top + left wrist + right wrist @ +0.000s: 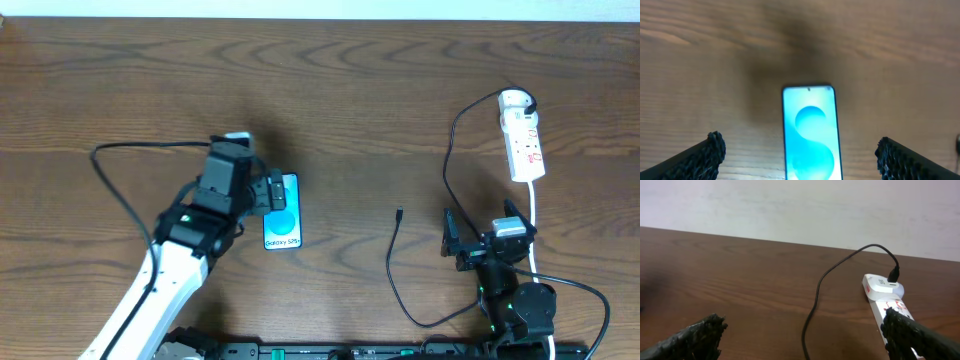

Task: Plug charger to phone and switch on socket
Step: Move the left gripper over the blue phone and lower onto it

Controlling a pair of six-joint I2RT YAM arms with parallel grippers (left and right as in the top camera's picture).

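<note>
The phone (282,211) lies flat on the table, light-blue screen up; in the left wrist view (811,134) it sits between my fingers. My left gripper (268,192) is open, hovering over the phone's far end (800,152). The charger's thin black cable (395,265) runs across the table; its small connector tip (399,212) lies free right of the phone, and its black plug (527,101) sits in the white socket strip (523,138). In the right wrist view the cable (817,292) leads to the socket (885,292). My right gripper (480,240) is open and empty (802,335), near the front edge.
The socket's thick white cord (533,215) runs down toward the right arm. The wooden table (400,90) meets a pale wall at the back (790,210).
</note>
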